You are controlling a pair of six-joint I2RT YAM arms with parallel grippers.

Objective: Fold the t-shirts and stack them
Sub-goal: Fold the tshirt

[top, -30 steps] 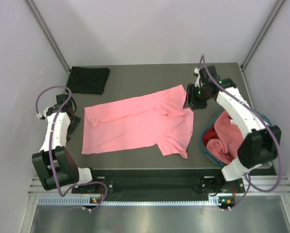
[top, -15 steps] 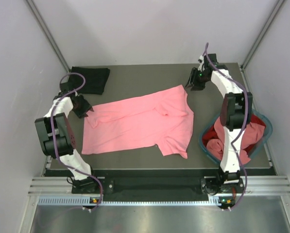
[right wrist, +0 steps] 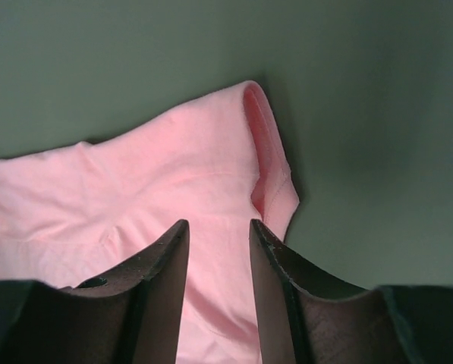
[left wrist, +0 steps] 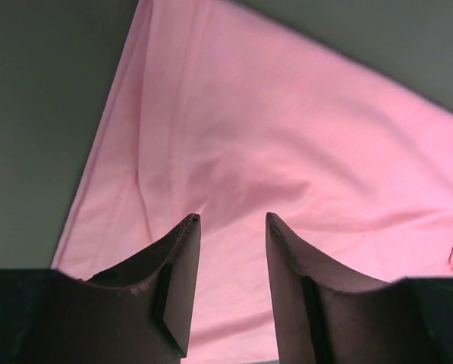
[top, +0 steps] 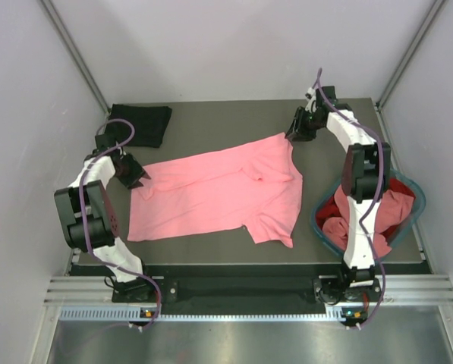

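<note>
Left gripper point(top: 139, 177) spread, nothing between its fingers, low over the 9 o'clock edge of the salmon pink soft cloth t-shirt point(top: 218, 189), which lies flat mid-table. Right gripper point(top: 293, 136) also spread and empty, at the shirt's 1 o'clock corner, where the hem is rolled.

Likely risks:
- Left pinches only the top layer, so the layers part on lift.
- Right closes short of the rolled hem and scrapes the dark grey table point(top: 211, 121).
- Uneven lift skews the fold.

Left arm elbows outward, fingers aimed toward 3 o'clock. Right arm is stretched far, fingers aimed toward 8 o'clock. Folded black cloth t-shirt point(top: 139, 125) sits at 11 o'clock.
</note>
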